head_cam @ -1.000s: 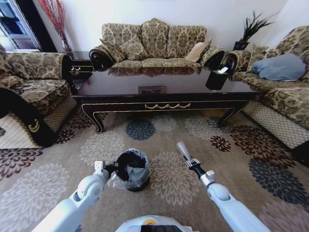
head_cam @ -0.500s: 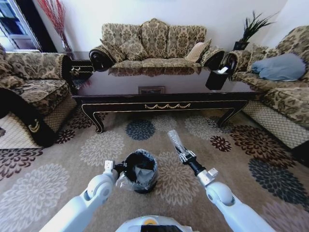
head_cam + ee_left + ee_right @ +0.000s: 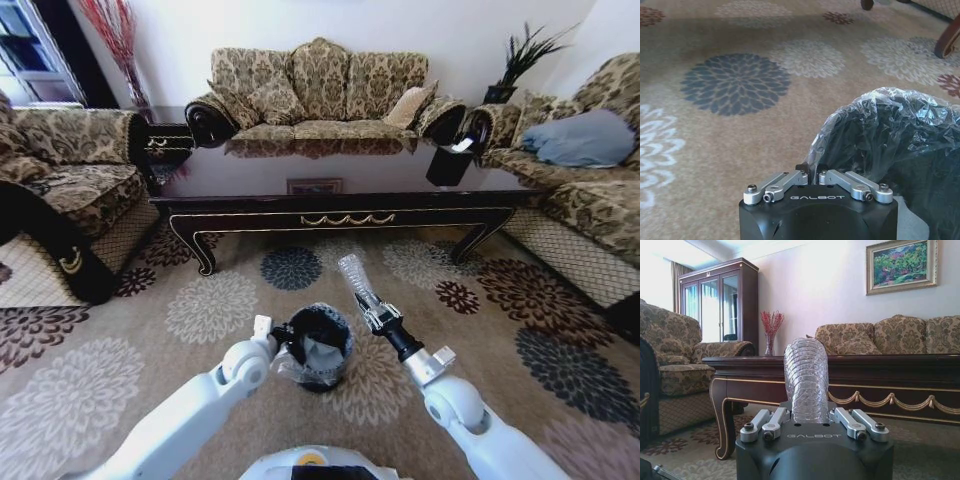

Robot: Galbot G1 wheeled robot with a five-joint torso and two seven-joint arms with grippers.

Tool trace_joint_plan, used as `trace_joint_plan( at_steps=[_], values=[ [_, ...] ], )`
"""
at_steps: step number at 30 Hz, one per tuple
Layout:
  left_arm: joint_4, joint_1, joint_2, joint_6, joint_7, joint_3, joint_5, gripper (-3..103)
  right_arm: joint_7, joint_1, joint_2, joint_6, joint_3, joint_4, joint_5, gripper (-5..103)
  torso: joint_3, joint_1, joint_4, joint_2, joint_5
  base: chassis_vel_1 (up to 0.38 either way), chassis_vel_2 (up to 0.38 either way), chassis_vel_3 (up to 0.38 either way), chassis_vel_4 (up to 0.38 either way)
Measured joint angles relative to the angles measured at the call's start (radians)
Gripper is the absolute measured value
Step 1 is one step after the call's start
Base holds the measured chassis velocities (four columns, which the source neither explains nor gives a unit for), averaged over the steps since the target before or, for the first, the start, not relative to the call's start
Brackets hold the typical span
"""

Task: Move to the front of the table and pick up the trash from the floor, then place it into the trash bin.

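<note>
Two grippers are at work. The left gripper (image 3: 284, 338) is closed on the rim of the one trash bin (image 3: 318, 350), pinching its clear liner bag (image 3: 880, 120); the bin stands on the floor (image 3: 120, 380) in front of the table (image 3: 340, 215), between the two arms. The right gripper (image 3: 367, 308) is clamped around one clear ribbed plastic bottle (image 3: 352, 274), held tilted in the air, up and just to the right of the bin's mouth, its free end toward the table. In the right wrist view the bottle (image 3: 806, 380) stands up between the jaws. Each gripper body carries one label reading "GALBOT" (image 3: 814, 436). One black box (image 3: 447, 163) with white tissue sits on the table's right end
</note>
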Motion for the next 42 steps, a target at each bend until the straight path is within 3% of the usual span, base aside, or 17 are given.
trace_joint_plan(
  at_steps=[9,22,26,29,31,35,38,42],
  values=[
    [0.023,-0.087,-0.06,0.006,-0.037,0.088,-0.047,4,-0.008,0.005,0.002,-0.014,-0.051,-0.017,-0.031,29,0.0,0.0,0.0,0.0,0.0001,0.0,0.0,0.0,0.0],
    [0.028,-0.113,-0.066,0.007,-0.056,0.105,-0.061,4,-0.01,-0.008,-0.002,-0.01,-0.057,-0.034,-0.045,29,0.0,0.0,0.0003,0.0,0.0001,0.0,0.0,0.0,0.0],
    [0.03,-0.111,-0.066,0.005,-0.056,0.093,-0.061,4,-0.013,-0.009,-0.005,-0.005,-0.059,-0.048,-0.051,51,0.0,0.0,0.0002,0.0,-0.0001,0.0,0.0,0.0,0.0],
    [0.031,-0.111,-0.066,0.005,-0.056,0.088,-0.062,4,-0.013,-0.009,-0.004,-0.004,-0.06,-0.051,-0.051,56,0.0,0.0,0.0001,0.0,-0.0001,0.0,0.0,0.0,0.0],
    [0.031,-0.11,-0.06,0.005,-0.055,0.083,-0.064,4,-0.013,-0.01,-0.002,-0.002,-0.061,-0.052,-0.051,67,0.0,0.0,0.0002,0.0,-0.0001,0.0,0.0,0.0,0.0],
    [0.03,-0.109,-0.056,0.005,-0.054,0.074,-0.069,4,-0.014,-0.011,0.0,-0.002,-0.061,-0.054,-0.051,78,0.0,0.0,0.0003,0.0,-0.0001,0.0,0.0,0.0,0.0],
    [0.025,-0.111,-0.049,0.005,-0.054,0.063,-0.077,4,-0.014,-0.011,0.001,-0.001,-0.058,-0.056,-0.051,94,0.0,0.0,0.0001,0.0,-0.0001,0.0,0.0,0.0,0.0],
    [0.016,-0.102,-0.039,0.005,-0.053,0.051,-0.08,4,-0.013,-0.012,0.001,0.0,-0.05,-0.051,-0.049,100,0.0,0.0,0.0001,0.0,-0.0001,0.0,0.0,0.0,0.0]
  ],
)
